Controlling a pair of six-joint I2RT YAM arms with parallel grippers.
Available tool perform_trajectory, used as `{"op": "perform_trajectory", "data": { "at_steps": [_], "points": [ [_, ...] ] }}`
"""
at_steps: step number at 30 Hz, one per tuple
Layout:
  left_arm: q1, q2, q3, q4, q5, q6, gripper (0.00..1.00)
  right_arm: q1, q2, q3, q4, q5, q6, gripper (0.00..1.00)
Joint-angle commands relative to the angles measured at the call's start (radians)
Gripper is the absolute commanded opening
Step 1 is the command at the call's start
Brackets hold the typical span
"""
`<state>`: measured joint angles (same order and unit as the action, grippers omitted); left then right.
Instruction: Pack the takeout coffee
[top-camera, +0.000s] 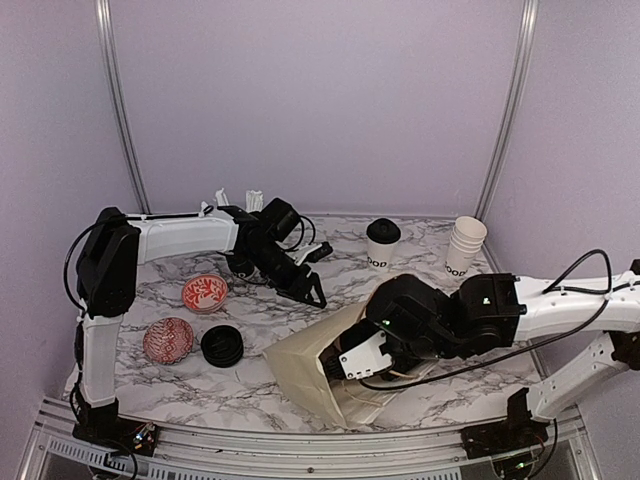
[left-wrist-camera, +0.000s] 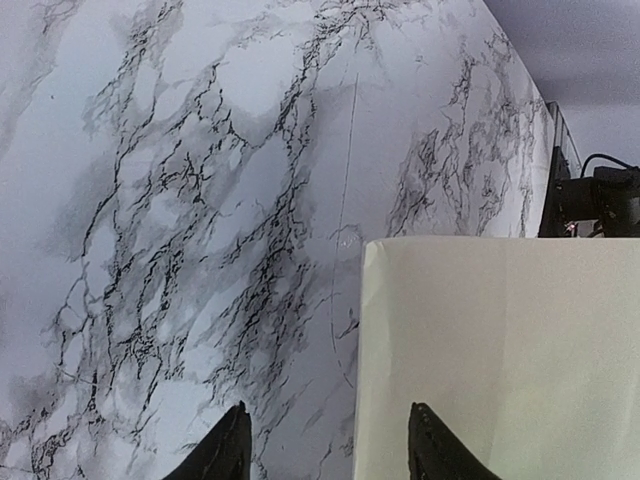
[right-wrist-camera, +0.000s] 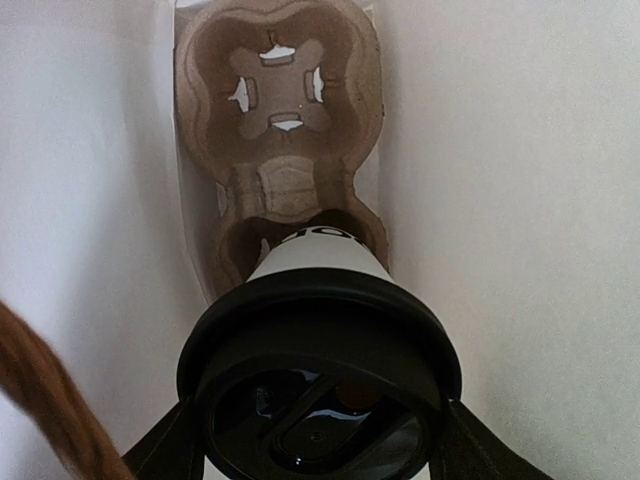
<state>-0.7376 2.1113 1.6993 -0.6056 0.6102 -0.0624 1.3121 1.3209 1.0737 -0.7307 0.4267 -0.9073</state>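
Your right gripper pinches the lidded coffee cup deep inside the paper bag, base at the near well of the cardboard carrier. Keep it upright and seat it squarely before letting go. Your left gripper hangs spread beside the bag, holding nothing.

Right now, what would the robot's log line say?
right gripper: shut on lidded cup in paper bag | cup: at near slot of carrier | left gripper: open, by bag | other cup: on table

light: even, soft | shadows: faint | glare: none | focus: near lid slightly blurred
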Motion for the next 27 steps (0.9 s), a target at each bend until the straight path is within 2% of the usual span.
{"op": "perform_trajectory", "data": {
  "at_steps": [1,20,27],
  "points": [
    [-0.003,0.028,0.007,-0.02,0.038,0.018,0.54,-0.022,0.017,0.003,0.073,0.004,-0.002,0.44],
    [-0.003,0.047,0.013,-0.029,0.058,0.026,0.52,-0.091,0.081,0.012,0.093,-0.057,-0.024,0.42],
    [0.024,0.021,0.027,-0.042,0.003,0.019,0.53,-0.122,0.121,0.057,0.054,-0.114,-0.013,0.43]
  ]
}}
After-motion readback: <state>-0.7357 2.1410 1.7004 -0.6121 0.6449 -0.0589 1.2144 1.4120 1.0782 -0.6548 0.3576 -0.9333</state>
